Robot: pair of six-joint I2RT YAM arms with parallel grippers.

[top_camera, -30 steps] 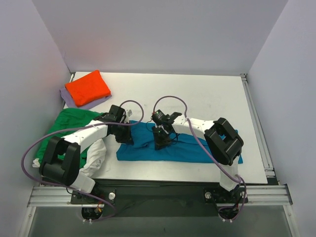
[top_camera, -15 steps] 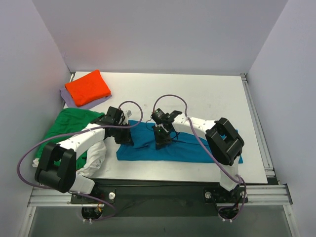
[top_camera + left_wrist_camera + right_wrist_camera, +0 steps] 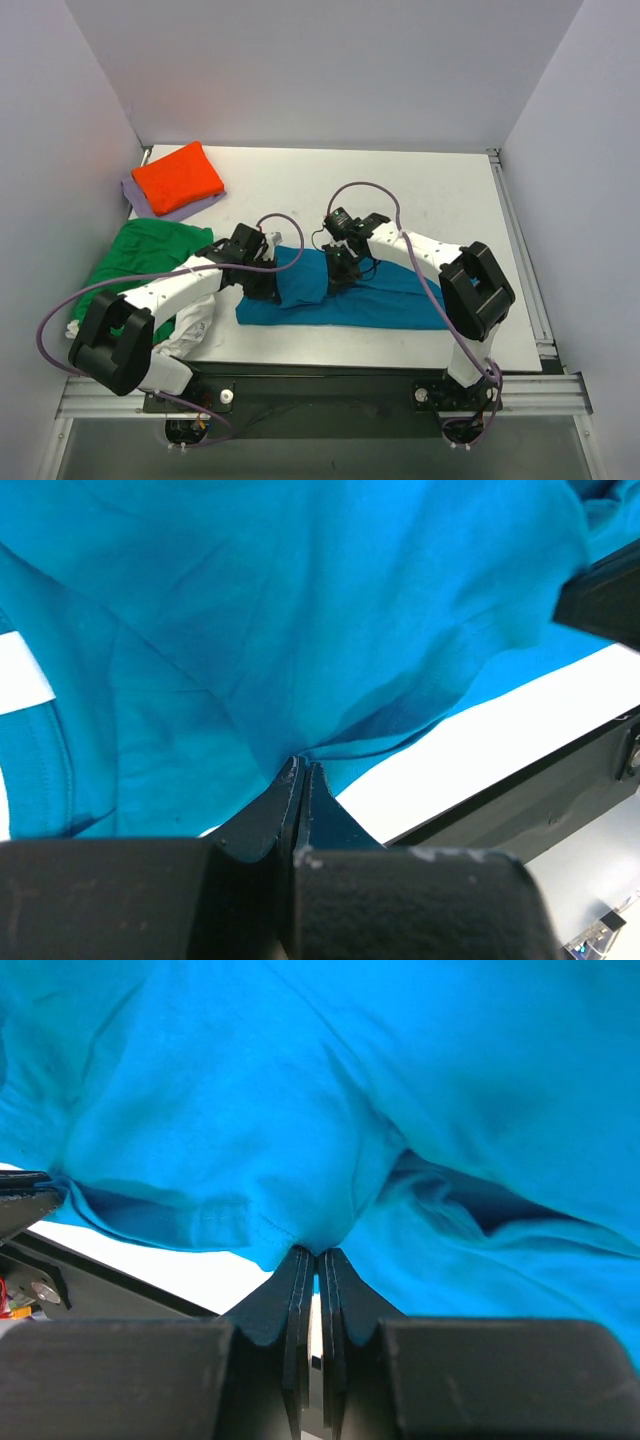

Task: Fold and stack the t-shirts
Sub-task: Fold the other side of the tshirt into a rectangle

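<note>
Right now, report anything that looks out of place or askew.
Nothing damaged. The green shirt and white shirt lie crumpled and unfolded at the left; the orange shirt sits askew on the lavender one. The teal shirt is bunched up mid-fold.

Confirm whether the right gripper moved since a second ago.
Yes. The right gripper shifted rightward, farther from the orange t-shirt, pinching the teal t-shirt.
</note>
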